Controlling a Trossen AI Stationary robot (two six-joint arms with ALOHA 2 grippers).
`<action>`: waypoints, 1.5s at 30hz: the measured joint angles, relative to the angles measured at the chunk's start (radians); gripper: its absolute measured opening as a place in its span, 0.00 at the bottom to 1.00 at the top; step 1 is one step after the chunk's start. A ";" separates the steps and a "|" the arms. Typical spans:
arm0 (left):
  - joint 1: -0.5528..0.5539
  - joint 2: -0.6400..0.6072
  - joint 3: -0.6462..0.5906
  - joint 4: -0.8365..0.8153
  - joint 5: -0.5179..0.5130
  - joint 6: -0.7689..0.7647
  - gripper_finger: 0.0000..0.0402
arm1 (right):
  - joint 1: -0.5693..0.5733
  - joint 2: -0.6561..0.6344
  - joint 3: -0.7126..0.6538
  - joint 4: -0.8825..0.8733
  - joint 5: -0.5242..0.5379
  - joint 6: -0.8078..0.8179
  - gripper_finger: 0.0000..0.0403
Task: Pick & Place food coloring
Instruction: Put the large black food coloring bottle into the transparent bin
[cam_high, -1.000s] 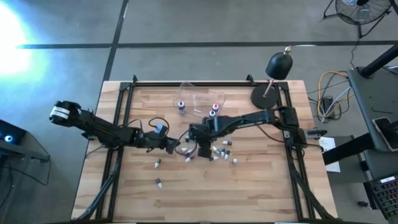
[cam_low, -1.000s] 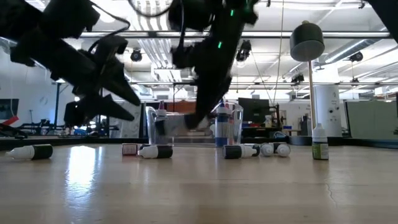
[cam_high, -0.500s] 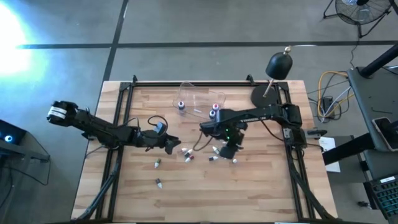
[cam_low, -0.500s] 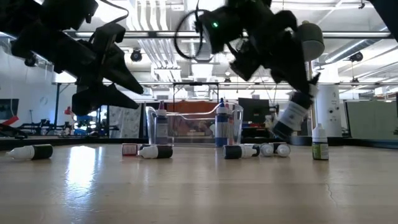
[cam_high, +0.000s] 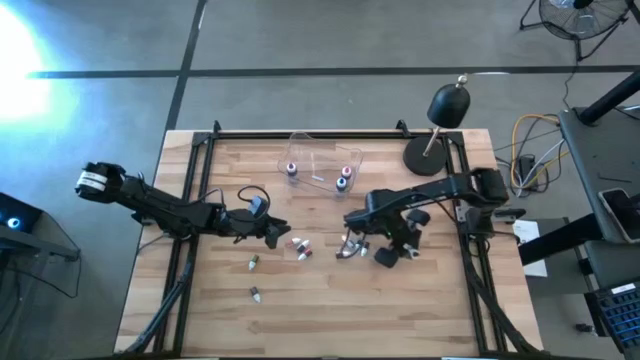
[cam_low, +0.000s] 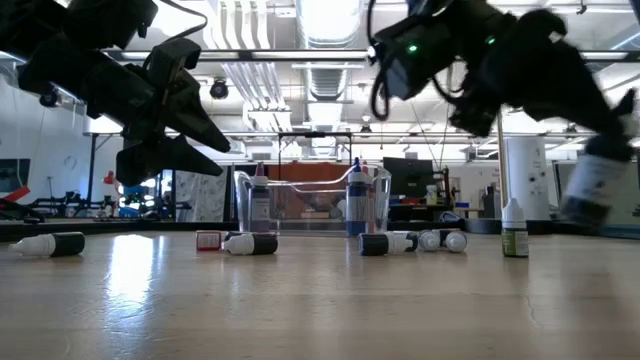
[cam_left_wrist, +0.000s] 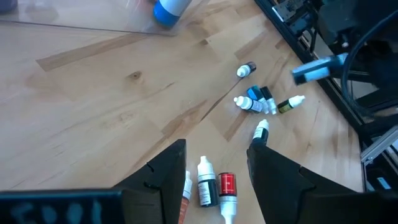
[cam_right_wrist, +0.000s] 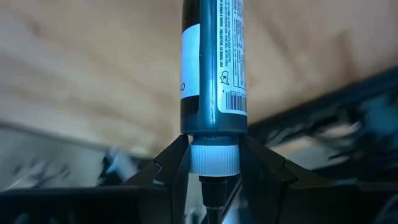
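A pale wooden table (cam_high: 220, 310) with a black frame stands on a grey floor, with a black lamp (cam_high: 447, 105) on its round base at the far right corner. Near the far edge sits a clear plastic tub (cam_high: 318, 152) holding three upright food coloring bottles, one on the left and two on the right. The right claw (cam_high: 392, 252) hangs over the right half of the table, its fingers (cam_right_wrist: 171, 163) closed on the pale cap of a dark teal bottle (cam_right_wrist: 213, 62), so that the bottle's body points away from the wrist; in the low view this bottle (cam_low: 592, 182) shows above the table top at the far right. The left claw (cam_high: 272, 232) hovers left of centre with its fingers (cam_left_wrist: 163, 177) parted and nothing between them, above a small group of bottles (cam_left_wrist: 214, 186) lying on their sides, one with a red label. Farther right a loose cluster of small bottles (cam_high: 350, 247) lies on the wood, just beside the right claw. Two tiny bottles lie apart nearer the front left, one at (cam_high: 253, 263) and one at (cam_high: 256, 295). In the low view a small green bottle (cam_low: 514, 231) stands upright on the table.
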 joint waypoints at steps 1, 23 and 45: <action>0.000 0.000 0.000 0.000 0.000 0.006 0.37 | 0.003 -0.013 -0.018 -0.001 -0.032 0.004 0.27; 0.003 0.000 0.000 0.000 -0.031 0.026 0.37 | 0.065 -0.049 -0.260 0.139 -0.180 -0.006 0.33; 0.003 0.000 -0.001 0.000 -0.029 0.025 0.37 | 0.083 -0.101 -0.149 0.147 0.044 0.050 0.54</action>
